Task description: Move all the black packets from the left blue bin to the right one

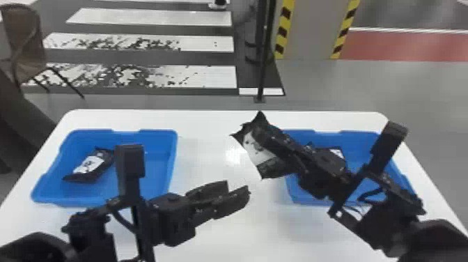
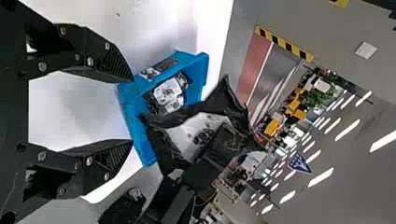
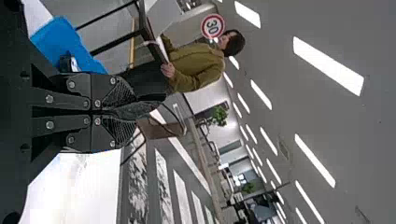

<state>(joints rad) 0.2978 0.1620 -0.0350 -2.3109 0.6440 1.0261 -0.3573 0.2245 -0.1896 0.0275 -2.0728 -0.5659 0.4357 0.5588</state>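
I have one glossy black plastic packet with a white label (image 1: 257, 150) pinched in my right gripper (image 3: 133, 111), its two flat black fingers closed together on it, and I hold it aloft between the bins, near the inner side of the right blue plastic bin (image 1: 364, 148). The grip looks to be on one part of the pouch, leaving the rest to spread out past the fingertips; carried this high, it should clear the bin's wall, though a soft pouch like this could sag or snag on the rim. My left gripper (image 2: 131, 109) waits with its fingers apart and nothing between them, pointing across the white table (image 1: 209, 146) towards the held packet. I judge that it suits me to keep the packet on this side, since my right arm is the nearer one to the destination, while the left is free for the next pick. That one is another black packet with a white label (image 1: 90, 165), lying in the left blue plastic bin (image 1: 155, 156). At least one labelled packet (image 2: 168, 95) already sits in the right bin. What this moment calls for, I think, is bringing the held packet over that bin and letting go low.
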